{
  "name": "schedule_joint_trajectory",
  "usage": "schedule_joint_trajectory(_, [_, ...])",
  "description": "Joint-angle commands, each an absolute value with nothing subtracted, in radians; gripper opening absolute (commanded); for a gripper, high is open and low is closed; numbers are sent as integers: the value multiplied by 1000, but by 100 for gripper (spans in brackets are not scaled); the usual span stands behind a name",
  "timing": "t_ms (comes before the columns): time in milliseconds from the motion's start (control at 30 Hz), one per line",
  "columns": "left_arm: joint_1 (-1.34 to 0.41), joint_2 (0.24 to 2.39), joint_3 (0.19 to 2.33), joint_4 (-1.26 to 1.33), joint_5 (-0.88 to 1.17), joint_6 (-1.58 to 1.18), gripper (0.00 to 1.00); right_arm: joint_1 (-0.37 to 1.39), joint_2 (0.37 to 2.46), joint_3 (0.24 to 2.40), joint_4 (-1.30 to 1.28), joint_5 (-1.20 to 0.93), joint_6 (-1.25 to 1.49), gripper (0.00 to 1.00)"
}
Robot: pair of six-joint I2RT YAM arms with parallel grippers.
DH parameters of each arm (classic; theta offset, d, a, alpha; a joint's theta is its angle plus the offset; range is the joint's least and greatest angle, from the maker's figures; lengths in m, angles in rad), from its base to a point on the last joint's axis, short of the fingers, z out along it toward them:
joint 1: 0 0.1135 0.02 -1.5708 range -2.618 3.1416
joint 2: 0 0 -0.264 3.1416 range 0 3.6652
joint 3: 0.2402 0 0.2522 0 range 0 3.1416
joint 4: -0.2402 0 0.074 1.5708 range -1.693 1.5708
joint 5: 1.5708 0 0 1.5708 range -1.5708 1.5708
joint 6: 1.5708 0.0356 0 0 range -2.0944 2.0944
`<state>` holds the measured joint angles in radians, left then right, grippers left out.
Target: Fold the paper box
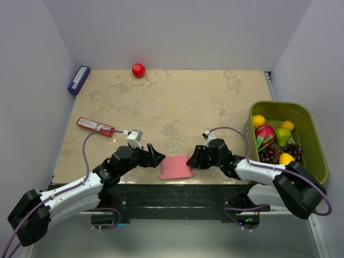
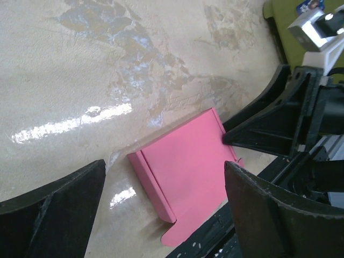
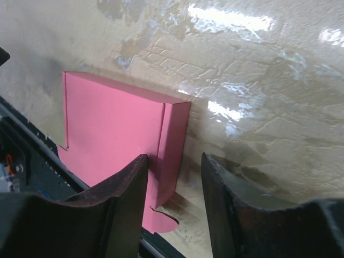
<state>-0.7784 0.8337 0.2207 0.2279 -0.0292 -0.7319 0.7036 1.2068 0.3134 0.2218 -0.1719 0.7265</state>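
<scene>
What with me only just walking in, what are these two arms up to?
Both arms are working on the pink paper box, which lies at the near edge of the table between them. The left gripper is wide open beside its left side, holding nothing. The right gripper has its jaws apart around the narrow creased strip on the box's right side, not clamped. The box looks only partly folded.

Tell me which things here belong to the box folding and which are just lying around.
Job: pink paper box, left gripper, right gripper.
Lying about: red packet, red ball, purple box, green bin of fruit.
</scene>
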Motion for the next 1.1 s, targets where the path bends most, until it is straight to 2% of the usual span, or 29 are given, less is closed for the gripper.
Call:
schedule_joint_trajectory(0, [-767,764,247,181,-20,-765,97,686,1239,278,319,-270,752,45])
schedule_joint_trajectory(300, [-764,692,265,114,-14,-784,100,612,1238,235,333,-310,755,23])
schedule_joint_trajectory(400, [-765,695,253,130,-6,-805,100,592,1230,221,330,-322,750,14])
schedule_joint_trajectory(433, [-764,698,249,147,-6,-810,100,588,1229,213,334,-325,753,7])
schedule_joint_trajectory(500, [-764,719,235,172,26,-821,100,574,1232,203,351,-345,759,0])
schedule_joint_trajectory(900, [-764,903,166,426,133,-888,98,528,1233,184,356,-359,742,0])
schedule_joint_trajectory(1067, [-765,1029,118,613,187,-945,97,525,1227,183,357,-359,741,0])
